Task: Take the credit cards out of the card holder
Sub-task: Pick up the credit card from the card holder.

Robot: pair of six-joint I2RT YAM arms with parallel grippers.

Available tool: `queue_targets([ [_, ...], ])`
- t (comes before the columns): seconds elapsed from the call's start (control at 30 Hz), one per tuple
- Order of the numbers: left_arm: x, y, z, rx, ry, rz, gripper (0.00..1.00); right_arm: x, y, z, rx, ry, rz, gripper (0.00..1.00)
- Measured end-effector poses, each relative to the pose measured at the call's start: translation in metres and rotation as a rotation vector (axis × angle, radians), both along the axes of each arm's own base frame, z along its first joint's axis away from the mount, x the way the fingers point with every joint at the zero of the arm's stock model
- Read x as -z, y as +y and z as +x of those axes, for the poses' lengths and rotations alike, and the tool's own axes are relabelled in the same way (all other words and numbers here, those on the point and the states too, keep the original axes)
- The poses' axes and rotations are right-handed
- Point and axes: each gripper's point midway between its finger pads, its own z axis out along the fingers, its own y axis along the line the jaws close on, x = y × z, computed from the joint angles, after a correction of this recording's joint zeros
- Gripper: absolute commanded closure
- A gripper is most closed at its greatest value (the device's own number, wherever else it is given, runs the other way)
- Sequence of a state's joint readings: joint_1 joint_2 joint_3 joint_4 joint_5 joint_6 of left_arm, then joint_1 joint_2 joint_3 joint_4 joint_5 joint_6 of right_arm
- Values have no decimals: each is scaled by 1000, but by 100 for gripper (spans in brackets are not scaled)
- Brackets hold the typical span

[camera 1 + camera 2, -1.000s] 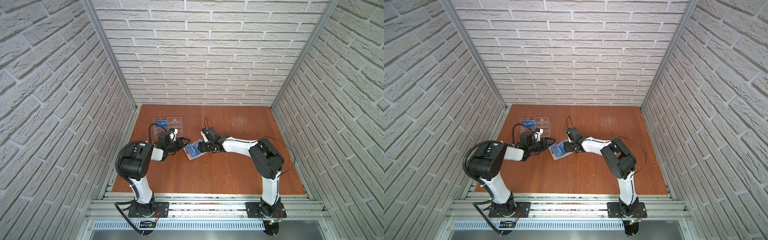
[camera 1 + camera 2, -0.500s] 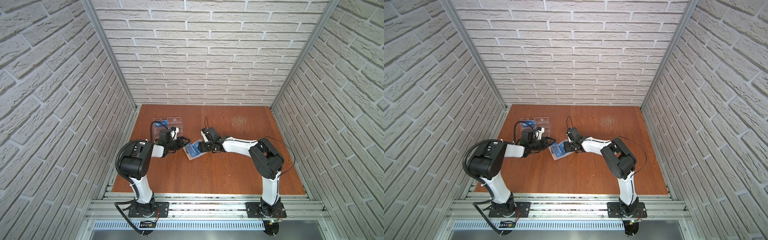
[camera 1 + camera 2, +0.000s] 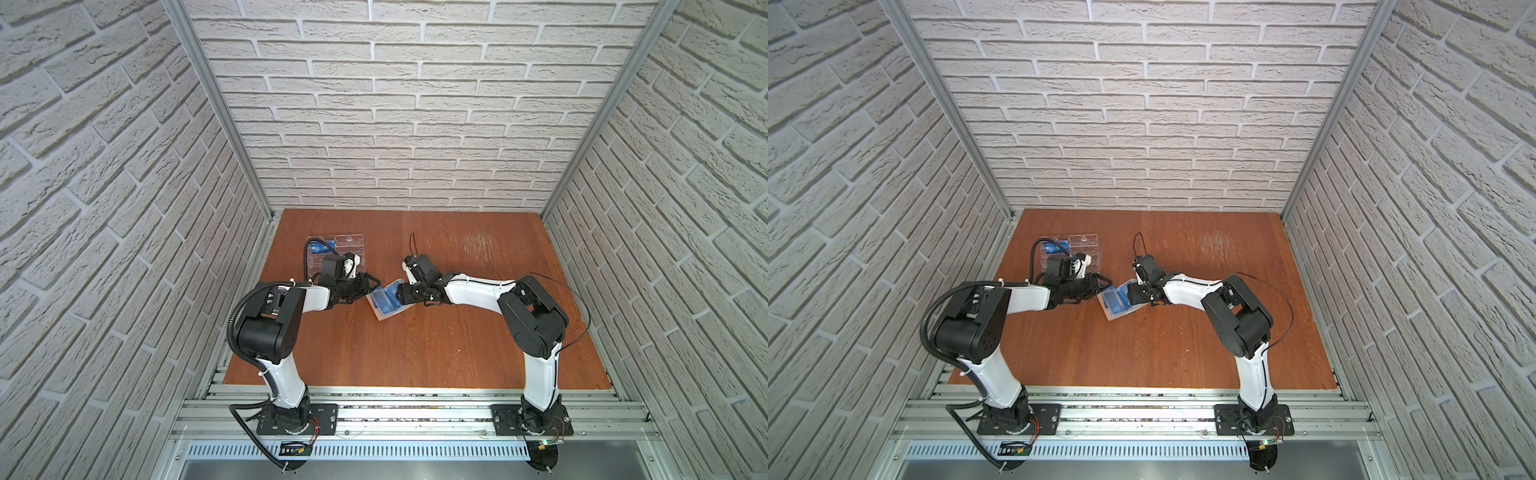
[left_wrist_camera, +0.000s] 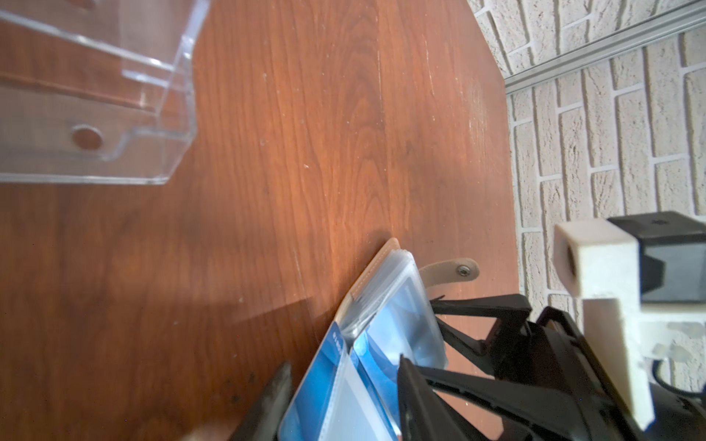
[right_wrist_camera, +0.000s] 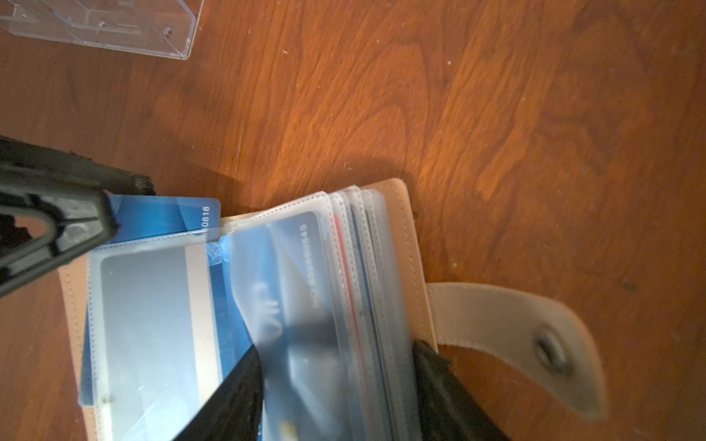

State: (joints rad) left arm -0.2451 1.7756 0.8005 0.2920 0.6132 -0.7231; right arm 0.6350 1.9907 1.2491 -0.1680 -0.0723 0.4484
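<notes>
Card: a blue card (image 5: 164, 217) shows a strip past its sleeve mouth, between the tips of the left jaws; the rest lies behind frosted plastic.
Long axis: seemingly parallel to the holder's spine and crosswise to the left jaws' reach, so the pull-out would likely run sideways to them.
Holder: the holder (image 5: 403, 229) lies open on the table (image 3: 415, 353), between both grippers.
Left gripper: the left gripper (image 3: 372, 286) is nearer the card. Its jaws sit partly closed astride the strip; contact cannot be told.
Right gripper: the right gripper (image 5: 336, 347) has its jaws medium-wide, apparently clamped across the other page stack.
Strap: the strap (image 5: 515, 324) lies just outside the right jaws.
Rack: the rack (image 3: 336, 245) stands behind the left gripper, apart from it.
Hidden: a card corner is under one left finger, and the deeper cards show only as blurred edges.
</notes>
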Motion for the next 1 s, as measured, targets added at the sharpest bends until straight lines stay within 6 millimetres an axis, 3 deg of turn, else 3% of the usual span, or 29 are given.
queue_targets([
  [0.37,-11,-3,10,-4,-3,17,57,1,0,0,0,0,0,40],
  [0.63,-7,-9,3,13,16,21,60,1,0,0,0,0,0,40],
  [0.87,13,-6,-16,3,82,20,64,1,3,3,-4,-9,13,40],
  [1.0,15,-6,-20,-6,84,2,68,1,6,4,-7,-14,22,40],
])
